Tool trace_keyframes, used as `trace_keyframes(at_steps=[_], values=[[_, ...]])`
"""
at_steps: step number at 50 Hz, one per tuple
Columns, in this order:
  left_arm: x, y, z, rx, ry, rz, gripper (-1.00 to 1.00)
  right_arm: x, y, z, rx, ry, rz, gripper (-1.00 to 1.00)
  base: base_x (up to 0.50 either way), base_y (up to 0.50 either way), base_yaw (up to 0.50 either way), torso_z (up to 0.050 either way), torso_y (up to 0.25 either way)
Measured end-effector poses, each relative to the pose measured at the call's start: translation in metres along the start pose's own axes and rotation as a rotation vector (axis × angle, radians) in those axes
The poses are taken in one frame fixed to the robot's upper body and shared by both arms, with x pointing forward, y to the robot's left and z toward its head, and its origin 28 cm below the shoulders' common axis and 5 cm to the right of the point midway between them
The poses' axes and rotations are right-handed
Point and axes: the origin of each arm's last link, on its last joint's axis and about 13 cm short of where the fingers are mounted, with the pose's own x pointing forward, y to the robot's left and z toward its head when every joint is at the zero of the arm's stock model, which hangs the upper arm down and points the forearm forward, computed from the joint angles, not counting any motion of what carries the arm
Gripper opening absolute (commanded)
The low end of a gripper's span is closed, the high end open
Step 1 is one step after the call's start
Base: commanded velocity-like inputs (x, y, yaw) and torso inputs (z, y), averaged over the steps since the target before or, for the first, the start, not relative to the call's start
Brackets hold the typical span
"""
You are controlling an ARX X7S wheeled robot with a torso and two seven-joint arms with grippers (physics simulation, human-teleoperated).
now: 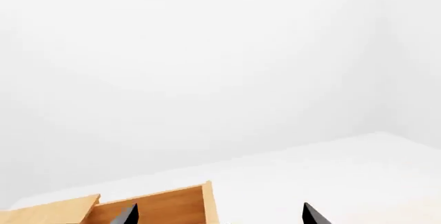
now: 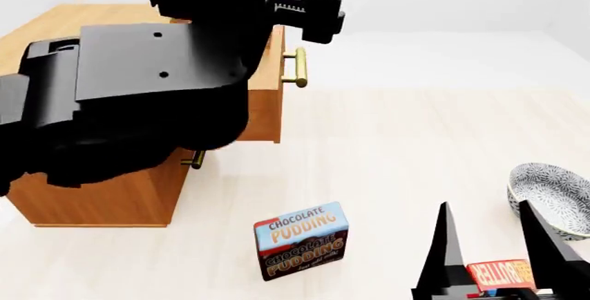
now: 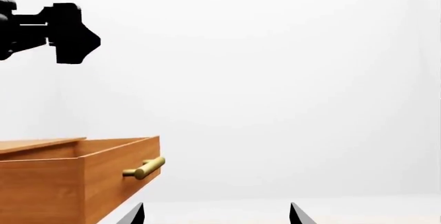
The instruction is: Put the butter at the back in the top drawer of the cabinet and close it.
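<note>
The small red-orange butter box (image 2: 499, 273) sits at the near right of the scene, on the counter below the two dark fingers of the right pincer (image 2: 498, 262). The fingers point forward above it, with nothing between them; the right wrist view shows only two spread fingertips and no box. The left pincer (image 1: 219, 214) shows two fingertips set well apart with nothing between them, so it is released; it hangs above the light-brown wooden cabinet (image 2: 101, 196) at the far left.

The top drawer (image 2: 269, 86) with its brass bar handle (image 2: 297, 67) is pulled out, so it looks ready to receive the box. Between butter and cabinet stands a blue-and-brown chocolate pudding box (image 2: 302, 240), upright on the pale counter (image 2: 396, 148); a white bowl with a dark speckled pattern (image 2: 551, 196) lies just beyond the right pincer.

The step in hand appears to be reaching down to grip the butter for the carry. To do it well, the fingers should clench squarely on the box's long sides before lifting, then rise high enough to clear the pudding box on the way left. The bulky left arm (image 2: 138, 92) covers much of the drawer opening from the head view, so it would be wise to draw that arm aside first, leaving the right one an unobstructed path over the drawer's front edge.
</note>
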Motion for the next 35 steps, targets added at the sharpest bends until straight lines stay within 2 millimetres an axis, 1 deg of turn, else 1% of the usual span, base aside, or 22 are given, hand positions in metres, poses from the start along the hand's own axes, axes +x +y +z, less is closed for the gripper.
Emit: trace_keyframes(at_steps=[4, 8, 15, 23, 29, 35], values=[[-0.018, 0.006, -0.006, 0.033, -0.064, 0.015, 1.0, 0.0, -0.001, 0.002, -0.001, -0.002, -0.004, 1.0, 0.0, 0.0, 0.0, 0.0, 0.0], [-0.038, 0.016, -0.016, 0.064, -0.119, 0.029, 1.0, 0.001, -0.002, 0.004, -0.004, -0.002, -0.014, 1.0, 0.0, 0.0, 0.0, 0.0, 0.0], [-0.076, 0.035, -0.039, 0.124, -0.202, 0.049, 1.0, 0.005, -0.002, 0.007, -0.005, 0.005, -0.057, 1.0, 0.0, 0.0, 0.0, 0.0, 0.0], [-0.119, 0.055, -0.066, 0.171, -0.264, 0.065, 1.0, 0.015, 0.001, 0.011, 0.044, 0.047, -0.164, 1.0, 0.0, 0.0, 0.0, 0.0, 0.0], [-0.142, 0.066, -0.078, 0.184, -0.298, 0.069, 1.0, 0.022, 0.006, 0.014, 0.09, 0.085, -0.246, 1.0, 0.0, 0.0, 0.0, 0.0, 0.0], [-0.155, 0.074, -0.084, 0.181, -0.32, 0.072, 1.0, 0.03, 0.008, 0.013, 0.094, 0.114, -0.396, 1.0, 0.0, 0.0, 0.0, 0.0, 0.0]])
